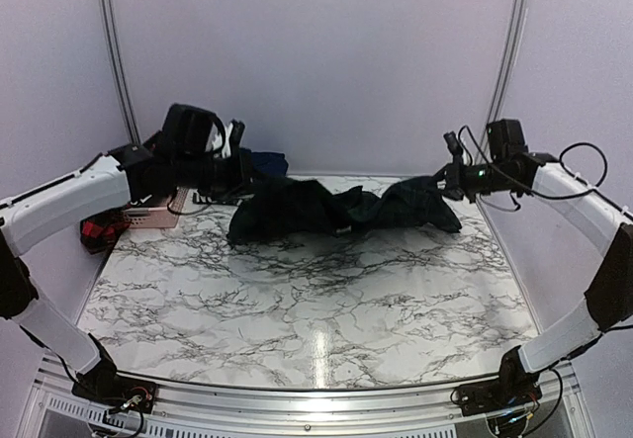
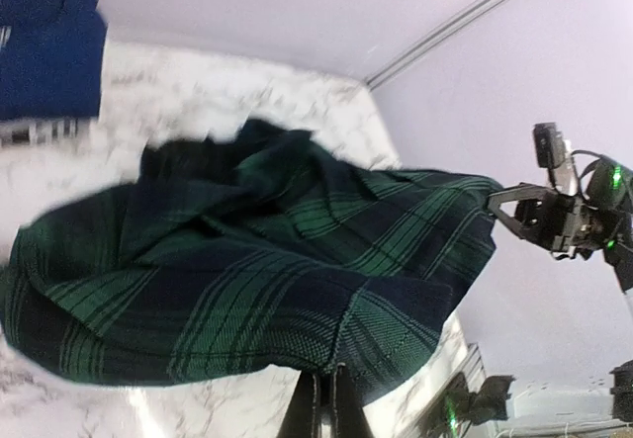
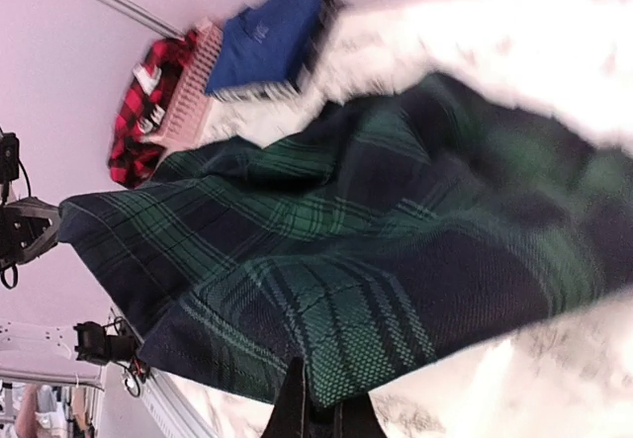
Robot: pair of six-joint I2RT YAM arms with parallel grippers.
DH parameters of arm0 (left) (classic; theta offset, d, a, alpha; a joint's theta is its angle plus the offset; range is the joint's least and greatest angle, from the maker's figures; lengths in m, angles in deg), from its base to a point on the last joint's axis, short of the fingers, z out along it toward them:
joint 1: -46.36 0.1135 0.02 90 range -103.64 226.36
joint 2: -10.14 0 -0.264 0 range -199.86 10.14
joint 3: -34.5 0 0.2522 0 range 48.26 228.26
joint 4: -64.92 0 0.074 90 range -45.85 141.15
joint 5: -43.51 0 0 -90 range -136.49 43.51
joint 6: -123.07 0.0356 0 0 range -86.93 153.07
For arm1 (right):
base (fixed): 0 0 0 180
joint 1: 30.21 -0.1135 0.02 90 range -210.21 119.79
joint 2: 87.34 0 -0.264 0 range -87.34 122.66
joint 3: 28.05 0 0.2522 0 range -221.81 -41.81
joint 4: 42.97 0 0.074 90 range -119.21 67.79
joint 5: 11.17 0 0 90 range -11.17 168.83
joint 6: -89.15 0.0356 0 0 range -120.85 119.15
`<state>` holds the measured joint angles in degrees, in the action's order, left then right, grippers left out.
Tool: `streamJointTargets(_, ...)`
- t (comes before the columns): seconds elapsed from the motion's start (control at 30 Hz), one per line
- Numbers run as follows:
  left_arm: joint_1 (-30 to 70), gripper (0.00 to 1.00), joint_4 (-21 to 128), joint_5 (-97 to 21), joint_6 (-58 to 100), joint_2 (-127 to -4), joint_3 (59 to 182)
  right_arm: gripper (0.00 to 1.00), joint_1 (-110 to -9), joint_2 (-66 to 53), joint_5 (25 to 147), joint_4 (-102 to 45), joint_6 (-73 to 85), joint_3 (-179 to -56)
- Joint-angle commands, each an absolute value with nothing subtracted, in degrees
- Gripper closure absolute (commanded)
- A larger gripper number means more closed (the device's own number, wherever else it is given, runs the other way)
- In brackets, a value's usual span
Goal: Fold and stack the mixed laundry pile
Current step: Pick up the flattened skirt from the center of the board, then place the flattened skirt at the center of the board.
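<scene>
While both are pressed together on fabric, the left claw (image 2: 321, 400) pinches one edge of the green plaid cloth (image 1: 336, 211) and the right claw (image 3: 318, 403) pinches the opposite edge, so it hangs stretched and sagging between them over the far part of the desk (image 1: 316, 300). At the far left lie a blue garment (image 3: 267, 43), a pink basket (image 3: 193, 82) and a red checked shirt (image 3: 143, 102)

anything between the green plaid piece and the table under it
Nothing visible. The left hand and right hand are shut on the green plaid piece, and the marble table below it is bare; the blue garment and pink basket sit far left.
</scene>
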<state>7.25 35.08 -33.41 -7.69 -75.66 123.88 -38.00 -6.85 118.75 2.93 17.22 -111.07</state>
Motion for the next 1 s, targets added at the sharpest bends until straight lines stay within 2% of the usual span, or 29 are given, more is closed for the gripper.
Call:
streamJointTargets(0.0,8.3,1.0,30.4,-33.8,0.1,-73.4,138.8,1.0,-37.6,-5.4,120.4,4.3,16.9,-128.9)
streamJointTargets(0.17,8.3,1.0,30.0,-31.6,1.7,-70.9,146.2,1.0,-38.3,-9.6,121.8,-1.2,22.3,-135.2)
streamJointTargets(0.3,8.3,1.0,32.3,-32.1,-0.3,-67.0,145.2,1.0,-38.3,-12.9,120.0,-3.5,26.4,-136.9)
streamJointTargets(0.5,9.5,1.0,33.7,-36.5,-2.2,-66.6,143.9,1.0,-38.2,-10.4,118.4,-3.8,27.2,-137.8)
streamJointTargets(0.7,16.1,1.0,35.6,-37.9,-2.2,-76.5,149.4,1.0,-38.2,3.8,117.5,-8.0,30.2,-147.2)
streamJointTargets(0.83,21.0,1.0,36.8,-33.4,-1.9,-84.9,160.9,1.0,-38.1,16.8,120.1,-10.3,35.4,-164.2)
streamJointTargets(0.97,22.0,1.0,35.3,-28.4,1.2,-86.7,171.7,1.0,-38.8,24.0,124.2,-8.7,40.1,-181.2)
